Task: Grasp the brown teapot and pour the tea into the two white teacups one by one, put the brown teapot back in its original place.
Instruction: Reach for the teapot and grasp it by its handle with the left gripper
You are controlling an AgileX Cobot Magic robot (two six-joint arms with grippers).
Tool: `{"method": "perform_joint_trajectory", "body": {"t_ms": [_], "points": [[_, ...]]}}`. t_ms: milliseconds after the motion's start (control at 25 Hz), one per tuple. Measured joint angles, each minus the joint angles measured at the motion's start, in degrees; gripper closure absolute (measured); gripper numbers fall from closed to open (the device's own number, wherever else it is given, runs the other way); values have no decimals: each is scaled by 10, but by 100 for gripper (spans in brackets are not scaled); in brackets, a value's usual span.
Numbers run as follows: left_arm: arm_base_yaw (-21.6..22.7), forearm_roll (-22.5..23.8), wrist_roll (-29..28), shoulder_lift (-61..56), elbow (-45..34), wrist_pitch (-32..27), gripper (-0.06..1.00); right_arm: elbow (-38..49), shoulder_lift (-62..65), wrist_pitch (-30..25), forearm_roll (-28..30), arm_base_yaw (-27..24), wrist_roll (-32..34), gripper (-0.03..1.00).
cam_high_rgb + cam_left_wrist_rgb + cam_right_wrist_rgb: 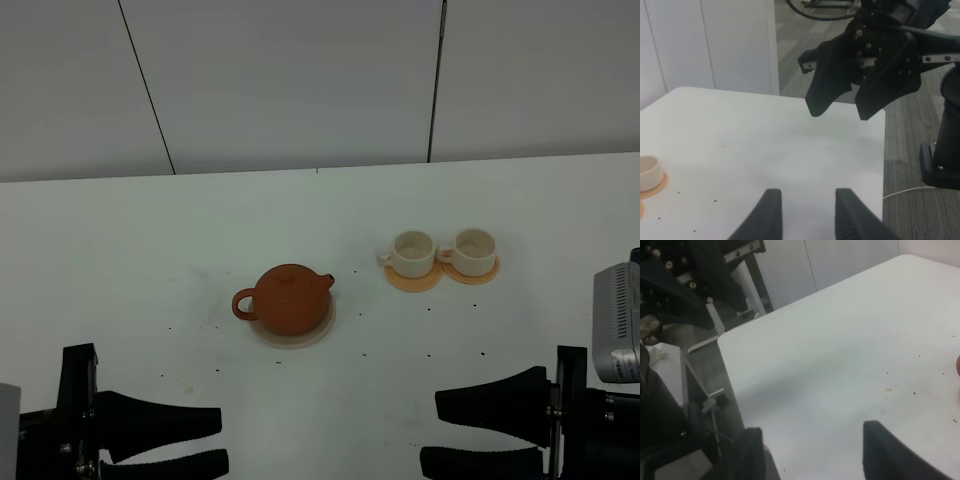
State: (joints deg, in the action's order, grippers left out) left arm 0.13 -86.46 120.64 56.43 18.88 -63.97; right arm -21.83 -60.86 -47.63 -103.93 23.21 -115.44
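Both arms sit low at the near edge of the white table [150, 250], pointing inward at one another. The left claw [222, 440] is partly open with nothing between its black fingers [772, 215]; the right claw [430, 432] gapes wider and is just as bare; from the left wrist view it [840, 114] hangs opposite, over the table's far corner, jaws parted.

The brown teapot [290, 300] stands upright, lid on, well beyond the gap between the two claws and somewhat nearer the left claw than the right; its spout faces the right claw's side and its loop handle the left claw's side; neither claw touches it. It rests on the pale disc [300, 340], whose rim peeks out beneath it.

The two white teacups [412, 253] [472, 247] stand side by side, farther out, beyond the right claw's fingertips and well apart from them; each sits on its own orange coaster [415, 283] [480, 275], and the coasters touch or slightly overlap; the teapot is between the left claw and the nearer cup.
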Motion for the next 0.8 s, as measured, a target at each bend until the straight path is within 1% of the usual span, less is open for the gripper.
{"method": "perform_joint_trajectory", "body": {"t_ms": [800], "points": [[0, 1, 0, 0, 0, 11, 62, 0, 0, 0, 0, 0, 0, 54]]}}
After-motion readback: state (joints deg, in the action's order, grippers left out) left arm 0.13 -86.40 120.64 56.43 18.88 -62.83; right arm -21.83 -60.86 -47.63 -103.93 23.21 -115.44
